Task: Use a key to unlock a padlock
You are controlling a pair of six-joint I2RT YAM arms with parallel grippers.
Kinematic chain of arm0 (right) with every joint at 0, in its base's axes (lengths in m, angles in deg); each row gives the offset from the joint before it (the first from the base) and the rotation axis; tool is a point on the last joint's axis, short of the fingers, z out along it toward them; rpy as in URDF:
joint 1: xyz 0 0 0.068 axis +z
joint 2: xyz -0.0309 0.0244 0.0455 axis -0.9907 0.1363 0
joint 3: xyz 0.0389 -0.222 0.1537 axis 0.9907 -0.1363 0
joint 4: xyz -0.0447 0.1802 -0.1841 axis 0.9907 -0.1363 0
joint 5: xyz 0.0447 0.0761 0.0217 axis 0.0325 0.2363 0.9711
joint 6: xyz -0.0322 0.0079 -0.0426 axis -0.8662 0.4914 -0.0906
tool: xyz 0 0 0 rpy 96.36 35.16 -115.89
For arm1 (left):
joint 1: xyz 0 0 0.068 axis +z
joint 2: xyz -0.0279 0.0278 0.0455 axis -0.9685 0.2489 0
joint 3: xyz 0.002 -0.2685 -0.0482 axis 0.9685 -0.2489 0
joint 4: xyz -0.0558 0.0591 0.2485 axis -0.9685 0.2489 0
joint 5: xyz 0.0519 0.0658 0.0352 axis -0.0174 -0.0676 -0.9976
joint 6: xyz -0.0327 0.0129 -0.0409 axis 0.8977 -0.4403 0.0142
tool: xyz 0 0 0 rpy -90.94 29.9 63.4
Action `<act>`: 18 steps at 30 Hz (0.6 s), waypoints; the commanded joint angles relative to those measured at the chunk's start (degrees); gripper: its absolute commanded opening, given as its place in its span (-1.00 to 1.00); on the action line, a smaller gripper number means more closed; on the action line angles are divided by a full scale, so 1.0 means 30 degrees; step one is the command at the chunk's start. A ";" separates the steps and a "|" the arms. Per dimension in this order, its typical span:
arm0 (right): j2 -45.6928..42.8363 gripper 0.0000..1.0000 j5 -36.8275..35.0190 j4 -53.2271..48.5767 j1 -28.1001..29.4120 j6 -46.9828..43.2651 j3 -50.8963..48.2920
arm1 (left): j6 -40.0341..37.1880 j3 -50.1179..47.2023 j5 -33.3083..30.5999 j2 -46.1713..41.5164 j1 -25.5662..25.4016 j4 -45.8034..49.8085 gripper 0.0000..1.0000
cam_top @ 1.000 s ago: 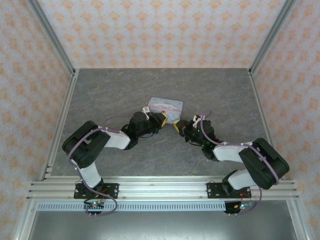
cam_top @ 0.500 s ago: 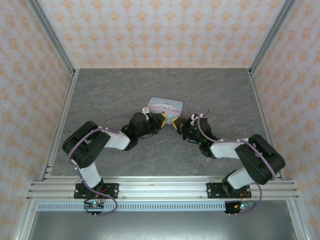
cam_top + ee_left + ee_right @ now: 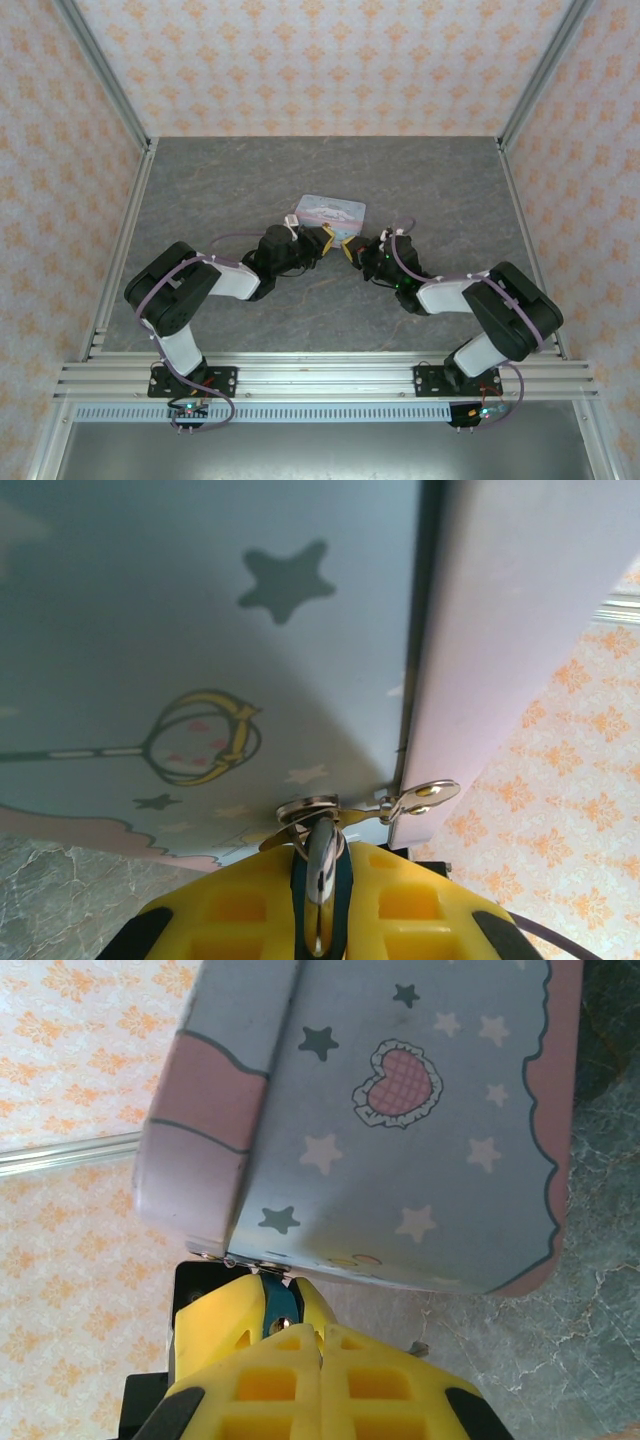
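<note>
Tin (image 3: 335, 211) lies ahead in the top view, my left gripper (image 3: 328, 238) and right gripper (image 3: 350, 247) meeting at its near edge. Left wrist: I pinch the teal padlock (image 3: 320, 870) by the latch (image 3: 420, 798). Right wrist: my shut jaws are in front of the teal padlock (image 3: 276, 1312) under the tin's rim, my left gripper steadying it for the key, I judge.

Robot test cell, lab-type. Aluminium rail (image 3: 320, 375) behind the jaws carries two bolted arm bases (image 3: 190, 380). Grey stone-pattern table (image 3: 220, 190) lies beneath the jaws. Orange-patterned panels (image 3: 320, 60) on metal posts (image 3: 104, 68) enclose it beyond and beside them.
</note>
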State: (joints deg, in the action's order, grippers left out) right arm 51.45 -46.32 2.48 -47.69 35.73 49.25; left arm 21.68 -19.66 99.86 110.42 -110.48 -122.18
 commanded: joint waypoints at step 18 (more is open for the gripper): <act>0.0400 -1.00 -0.0241 0.0940 0.0432 0.0236 0.1057 | -0.0193 0.0104 -0.0431 -0.0413 -0.0321 -0.0751 -1.00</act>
State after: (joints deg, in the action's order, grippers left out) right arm 52.12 -46.69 2.80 -46.95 35.77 50.34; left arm 21.63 -19.66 99.67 110.42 -110.85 -122.18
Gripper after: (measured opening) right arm 0.042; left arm 0.125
